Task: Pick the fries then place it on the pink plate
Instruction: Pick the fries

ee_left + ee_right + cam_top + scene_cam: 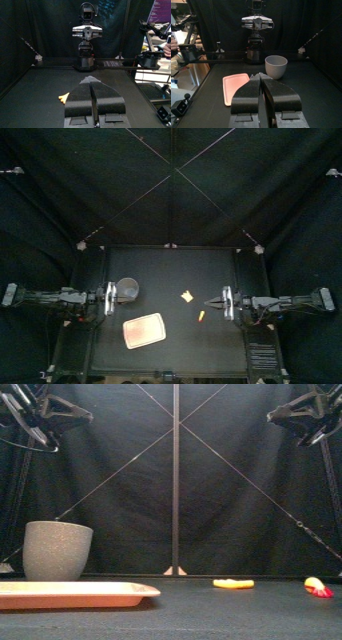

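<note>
The left gripper [112, 296] is hanging over the table [174, 263] at the left of the top view. In its wrist view its jaws are pressing together, clenched on nothing [89, 80]. The right gripper [223, 304] is hanging opposite at the right, and its jaws are likewise closed and empty [260, 76]. In the front view both arms are showing only in the upper corners, well above everything on the table.

The fries [202, 315], taken here to be the small red and yellow toy, are lying on the table a little right of centre in the top view, between the tray [144, 331] and the right gripper and touching neither. In the front view they are sitting at the lower right edge [318, 587].

A yellow toy [189, 295] is lying just above and left of the fries in the top view, apart from them, and is showing at lower centre in the front view [234, 583]. The tray is lying empty at the lower left [74, 593]. The cup [58, 549] is standing upright behind it, near the left gripper.
</note>
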You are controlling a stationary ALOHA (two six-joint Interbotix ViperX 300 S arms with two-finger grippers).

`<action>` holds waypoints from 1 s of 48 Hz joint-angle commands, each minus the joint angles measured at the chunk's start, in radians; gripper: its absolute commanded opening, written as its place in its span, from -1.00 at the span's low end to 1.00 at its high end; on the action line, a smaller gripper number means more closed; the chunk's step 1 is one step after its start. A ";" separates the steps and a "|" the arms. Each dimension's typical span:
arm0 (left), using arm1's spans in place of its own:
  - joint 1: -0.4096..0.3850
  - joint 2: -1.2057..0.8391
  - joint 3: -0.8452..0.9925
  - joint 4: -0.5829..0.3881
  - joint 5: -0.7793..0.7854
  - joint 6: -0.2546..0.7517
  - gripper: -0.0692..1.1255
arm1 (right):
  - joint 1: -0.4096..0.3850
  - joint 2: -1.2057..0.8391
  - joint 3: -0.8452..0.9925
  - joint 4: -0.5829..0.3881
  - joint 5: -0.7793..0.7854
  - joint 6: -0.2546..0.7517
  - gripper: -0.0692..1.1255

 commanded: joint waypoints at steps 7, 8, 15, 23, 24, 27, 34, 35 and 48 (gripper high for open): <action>0.018 0.012 -0.026 0.000 -0.006 0.000 -0.89 | -0.164 0.118 -0.031 0.106 -0.002 0.031 -0.70; 0.018 0.012 -0.026 0.000 -0.006 0.000 -0.89 | -0.179 0.137 -0.037 0.118 0.003 0.031 -0.69; 0.021 0.014 -0.025 0.002 -0.006 0.002 -0.89 | -0.262 0.272 -0.103 0.167 0.081 0.029 -0.57; 0.031 0.014 -0.015 0.000 -0.006 0.002 -0.89 | -0.285 0.387 -0.183 0.156 0.181 0.026 -0.16; 0.031 0.014 -0.014 0.000 -0.006 0.002 -0.89 | -0.287 0.399 -0.189 0.153 0.190 0.026 -0.08; 0.035 0.014 -0.011 0.000 -0.006 0.002 -0.89 | -0.291 0.430 -0.210 0.149 0.216 0.028 0.21; 0.046 0.014 -0.009 0.002 -0.006 0.002 -0.89 | -0.314 0.465 -0.244 0.166 0.261 0.032 0.76; 0.049 0.014 -0.011 0.002 -0.006 0.002 -0.89 | -0.318 0.468 -0.249 0.169 0.268 0.032 0.82; 0.074 0.014 -0.005 0.000 -0.006 0.002 -0.89 | -0.334 0.560 -0.302 0.206 0.413 0.044 0.88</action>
